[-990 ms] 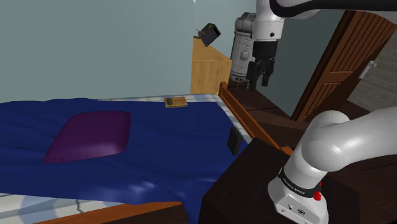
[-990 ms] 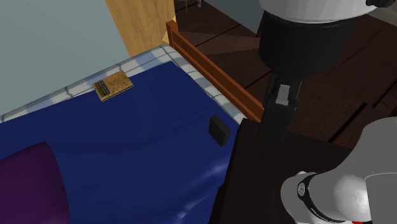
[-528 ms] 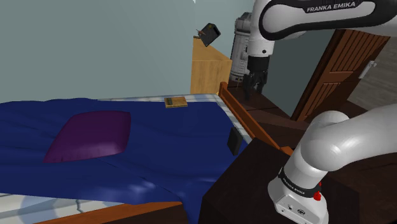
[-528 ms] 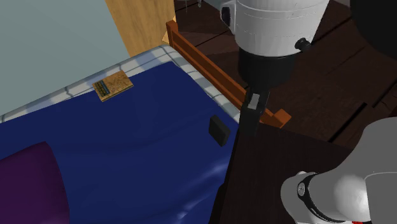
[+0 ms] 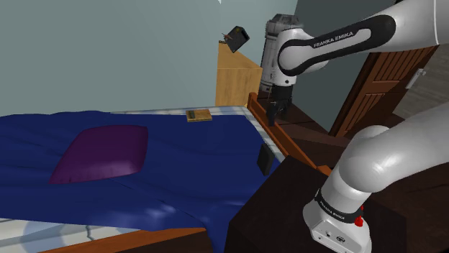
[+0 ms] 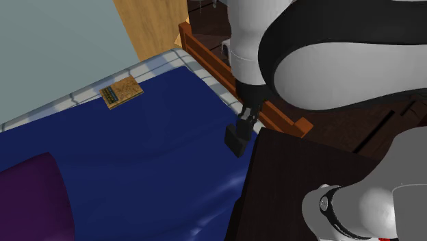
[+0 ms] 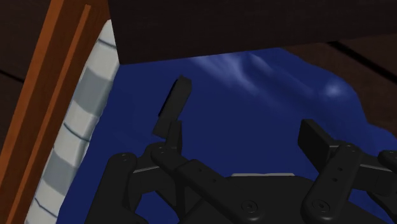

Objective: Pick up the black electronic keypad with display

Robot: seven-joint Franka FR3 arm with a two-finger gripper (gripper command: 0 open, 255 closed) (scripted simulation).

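Hovering empty, jaws spread wide, the all-black two-finger gripper (image 6: 243, 125) hangs just above the thin black slab-shaped keypad (image 6: 236, 142), standing on edge on the deep-blue bedspread (image 6: 150, 150) at centre of the second exterior view; its narrow edge lies ahead toward one jaw, not between both.

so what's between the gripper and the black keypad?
Nothing solid. In the wrist view only blue bedcover lies between the open gripper and the keypad.
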